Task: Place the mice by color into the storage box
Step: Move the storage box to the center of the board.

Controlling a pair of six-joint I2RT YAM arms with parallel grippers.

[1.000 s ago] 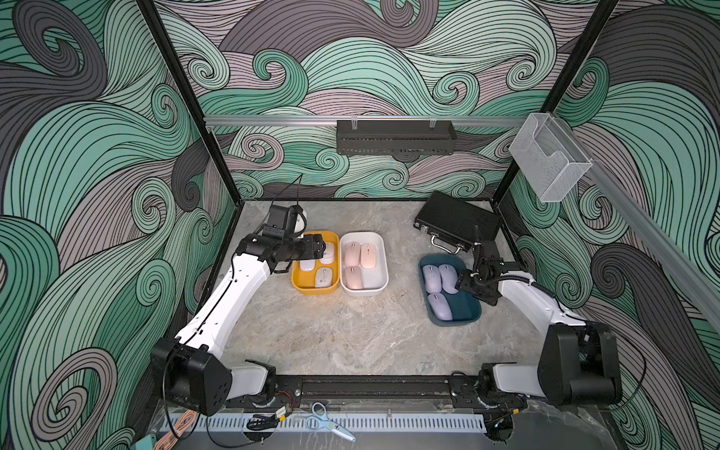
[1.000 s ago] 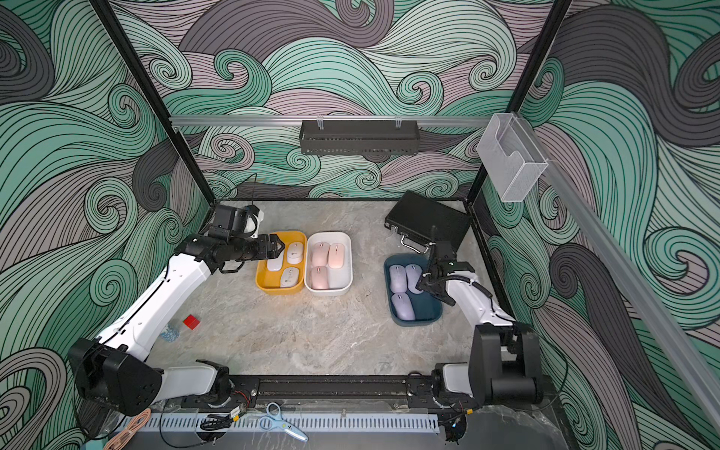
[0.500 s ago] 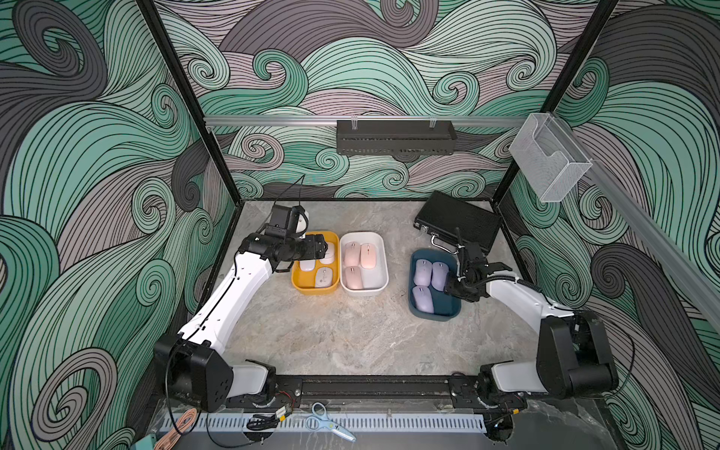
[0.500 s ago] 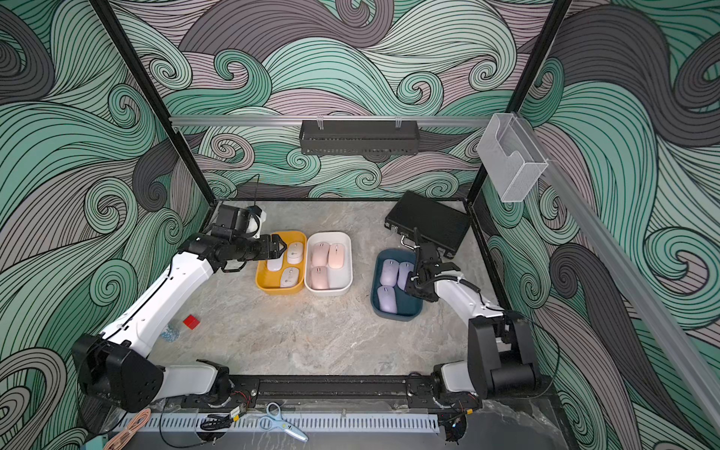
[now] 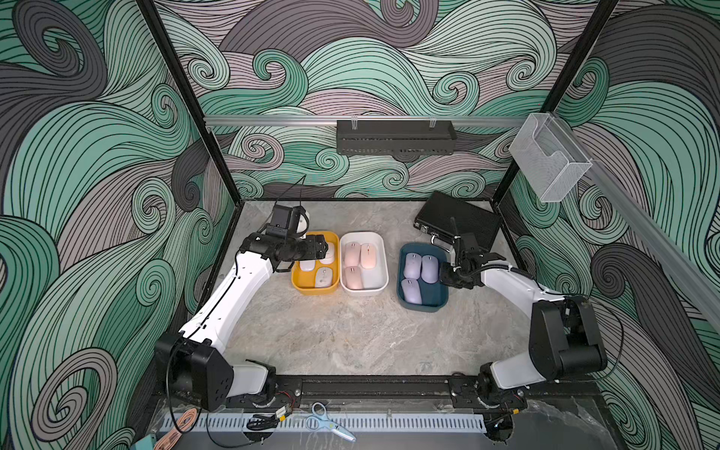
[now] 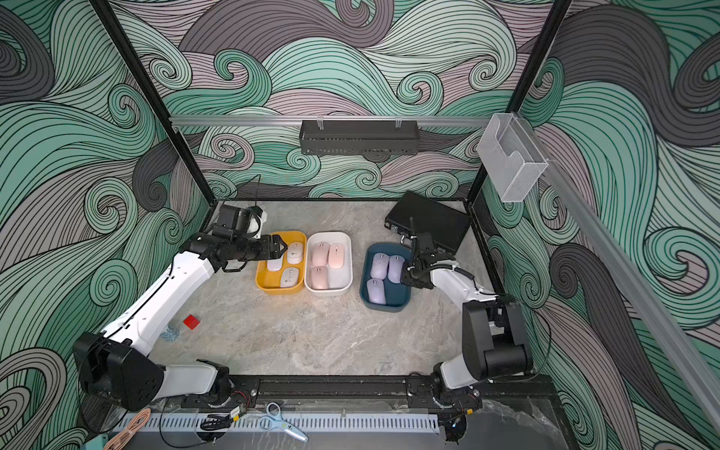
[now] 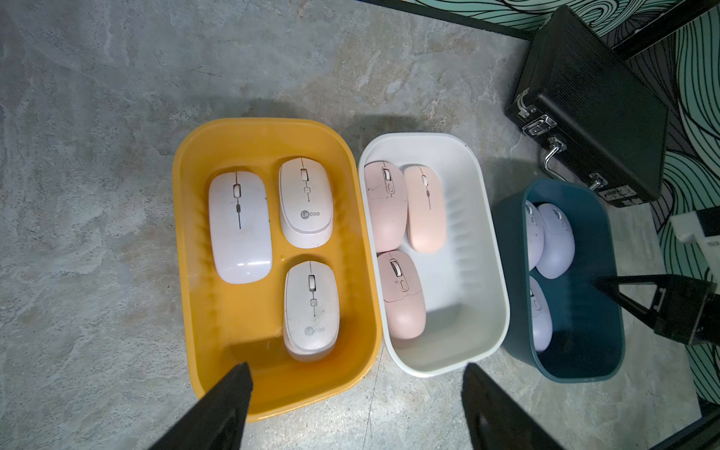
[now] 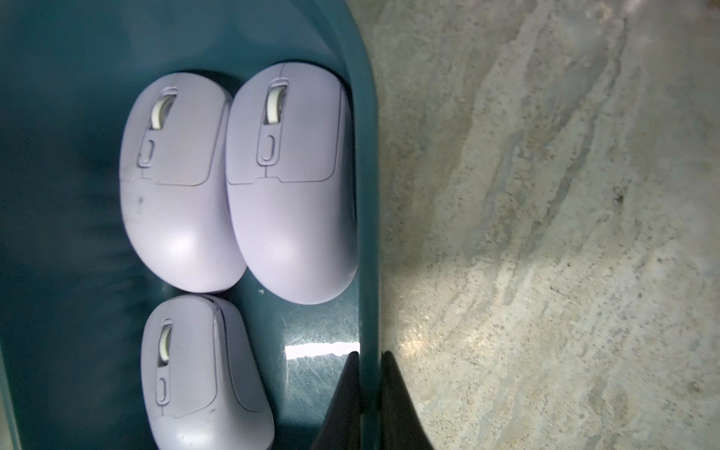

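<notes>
— How do the right jaws stand?
— Clamped on the side wall of the teal box [image 8: 369,195], one on the inside, one on the outside. The three lavender mice [image 8: 288,187] lie in that box, close beside the grip.
— And the left jaws?
— Spread apart and holding nothing, above the yellow box [image 7: 183,241] with its three off-white mice [image 7: 239,226]. Past that, right beside it, the white box [image 7: 489,241] holds three pink mice [image 7: 424,206]. All the boxes sit on the counter [image 5: 350,335].
</notes>
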